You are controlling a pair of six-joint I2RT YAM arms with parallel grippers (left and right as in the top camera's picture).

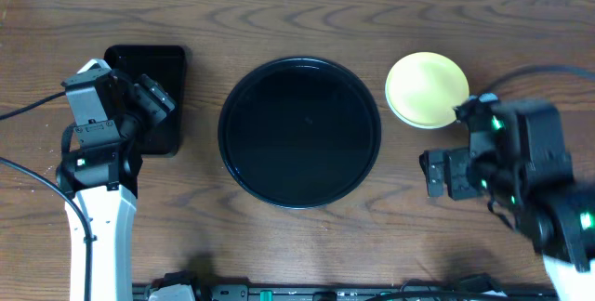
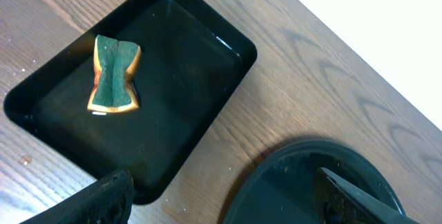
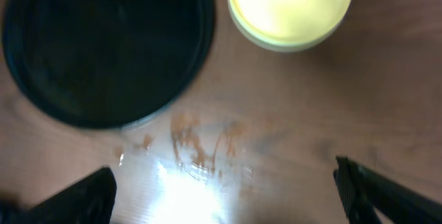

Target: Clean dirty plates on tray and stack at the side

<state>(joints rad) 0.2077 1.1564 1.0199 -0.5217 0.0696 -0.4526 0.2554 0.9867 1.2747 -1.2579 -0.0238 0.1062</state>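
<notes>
Where smears (image 3: 200, 144) mark table (image 3: 387, 79), yellow plate (image 3: 290, 6) sits near

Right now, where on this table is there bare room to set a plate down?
The round tray is bare inside. Bare table lies in front of it, plus a narrow strip between it and the rectangular tray. The right is crowded: yellow plate and right gripper sit close.

Grained brown wood for the worktop (image 1: 297, 245), sheeny under glare. Glossy black, plastic-looking, on round tray (image 1: 299, 132) and rectangular tray (image 2: 200, 79). Rough green scouring face over orange foam on sponge (image 2: 114, 74). Smooth yellow plate (image 1: 427, 87).
</notes>
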